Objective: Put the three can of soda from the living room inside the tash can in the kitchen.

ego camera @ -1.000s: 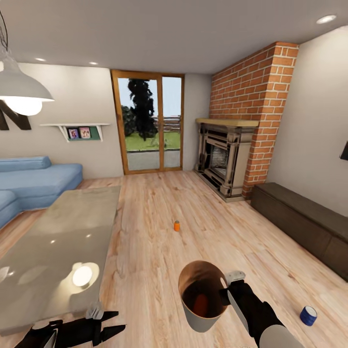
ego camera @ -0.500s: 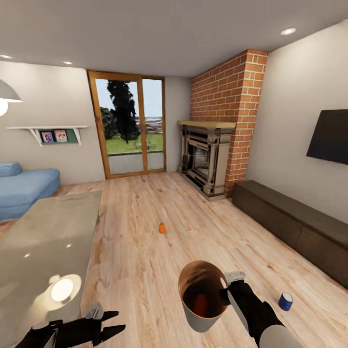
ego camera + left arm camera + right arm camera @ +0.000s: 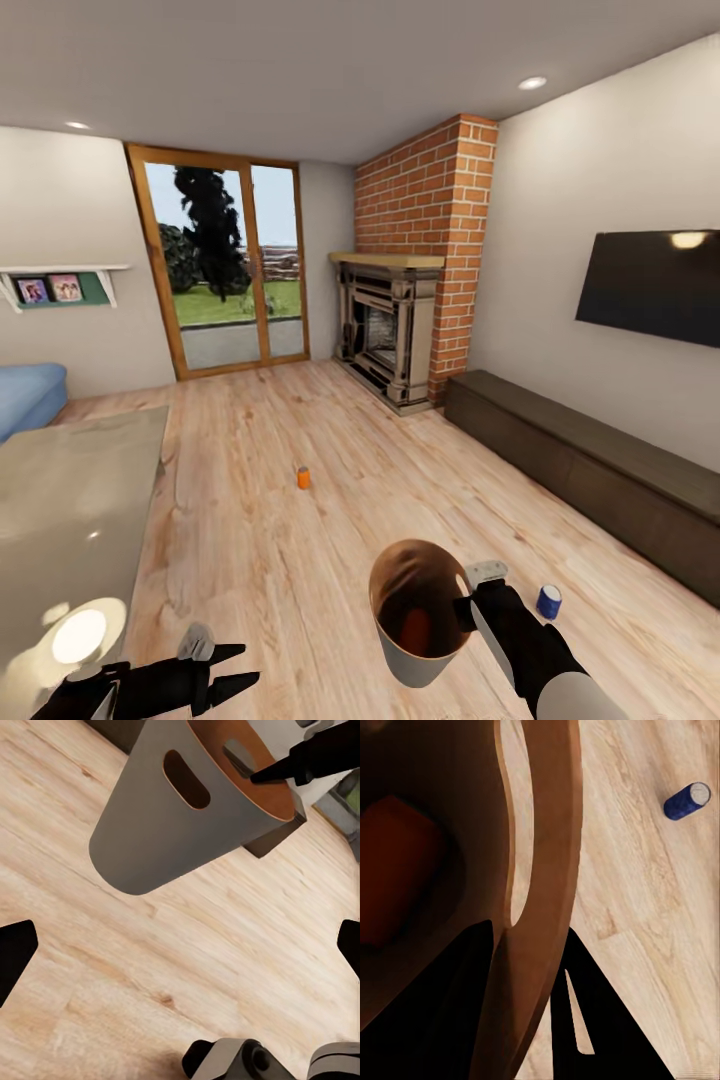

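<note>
Head view swung rightward: pendant lamp gone from sight, blue sofa [image 3: 28,395] pushed to the left edge, wall TV [image 3: 648,288] now mostly visible. Blue soda can [image 3: 548,601] now just beside the right gripper [image 3: 470,590]; orange soda can [image 3: 303,478] shifted left.

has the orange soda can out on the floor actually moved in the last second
No. The orange can keeps its place on the floor planks relative to the fireplace; the camera has turned right.
</note>
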### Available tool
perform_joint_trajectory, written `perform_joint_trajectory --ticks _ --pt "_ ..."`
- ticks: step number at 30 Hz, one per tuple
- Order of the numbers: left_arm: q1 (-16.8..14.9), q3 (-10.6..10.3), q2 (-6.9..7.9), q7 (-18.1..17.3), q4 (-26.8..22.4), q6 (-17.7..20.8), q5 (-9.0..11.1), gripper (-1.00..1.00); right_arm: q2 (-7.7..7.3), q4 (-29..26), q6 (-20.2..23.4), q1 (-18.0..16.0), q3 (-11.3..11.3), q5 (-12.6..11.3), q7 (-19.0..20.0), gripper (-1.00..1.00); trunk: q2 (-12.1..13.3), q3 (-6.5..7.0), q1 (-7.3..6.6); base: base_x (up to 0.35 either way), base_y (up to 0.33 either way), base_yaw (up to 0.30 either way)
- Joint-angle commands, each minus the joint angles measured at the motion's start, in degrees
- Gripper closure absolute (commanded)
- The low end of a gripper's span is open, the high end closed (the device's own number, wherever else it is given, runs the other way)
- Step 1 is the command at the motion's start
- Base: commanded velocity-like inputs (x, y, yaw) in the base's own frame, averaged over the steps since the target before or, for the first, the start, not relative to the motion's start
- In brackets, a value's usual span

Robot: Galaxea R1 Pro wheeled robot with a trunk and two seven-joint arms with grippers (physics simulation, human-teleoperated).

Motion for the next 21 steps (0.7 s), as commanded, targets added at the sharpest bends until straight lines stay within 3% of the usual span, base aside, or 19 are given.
perform_joint_trajectory --ticks 1,21 --pt "0.0 0.0 0.0 0.0 0.0 0.0 0.0 -1.0 0.01 -0.05 -0.01 -0.03 -0.01 -0.16 0.03 1.0 0.0 0.04 0.0 0.0 0.0 -0.256" --pt "0.0 0.0 0.0 0.0 0.0 0.0 0.0 -1.0 0.01 -0.04 0.0 -0.03 -0.01 -0.16 0.03 1.0 0.0 0.69 0.0 0.0 0.0 -0.256"
